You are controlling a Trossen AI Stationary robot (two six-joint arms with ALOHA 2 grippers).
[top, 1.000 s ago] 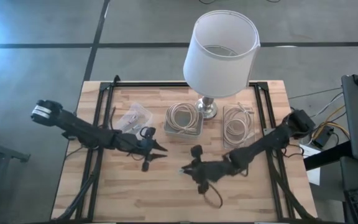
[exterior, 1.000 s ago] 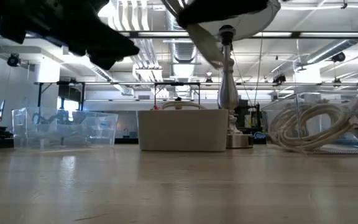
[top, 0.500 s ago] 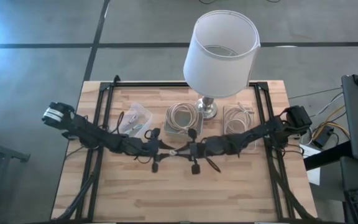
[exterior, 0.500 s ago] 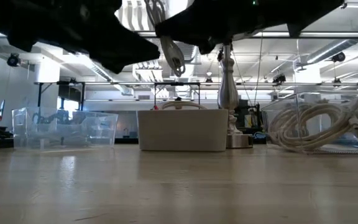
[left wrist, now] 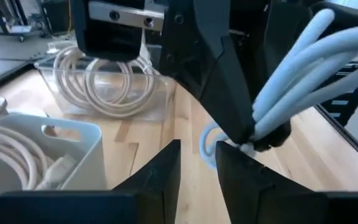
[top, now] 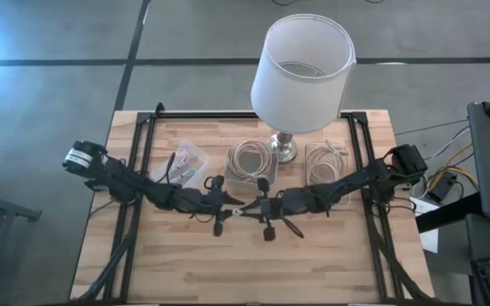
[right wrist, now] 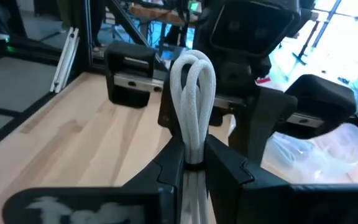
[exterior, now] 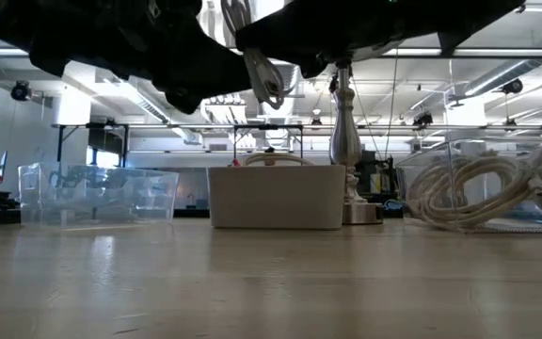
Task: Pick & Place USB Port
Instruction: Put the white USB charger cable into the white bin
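A white USB cable, folded into a bundle [right wrist: 191, 81], hangs in the air above the middle of the table [top: 242, 206], high in the low view [exterior: 263, 75]. My right gripper [right wrist: 193, 155] reaches in from the table's right [top: 253, 207] and is shut on the bundle. My left gripper [left wrist: 197, 152] comes from the left [top: 228, 204] and faces it tip to tip. It is open by a narrow gap. A small loop of the cable [left wrist: 207, 144] shows in that gap. My right gripper pinches the bundle's strands [right wrist: 194, 140] between its two fingers, roughly level from the table's right. The looped end [right wrist: 192, 65] sticks out past the fingertips, and the bundle is lifted clear of the table. My left gripper has a finger on either side of the small loop [left wrist: 207, 144]; I cannot tell whether it touches it.
Behind the grippers a white bin [top: 252, 174] holds coiled cables. A clear box [top: 185, 161] stands to its left and a clear box with cable coils [top: 326, 166] to its right. A lamp with a white shade [top: 304, 68] rises at the far middle.
My right gripper has carried the cable bundle from the near middle of the table toward the far edge and to the left. My left gripper has moved right toward it. The two now meet tip to tip over the middle of the table.
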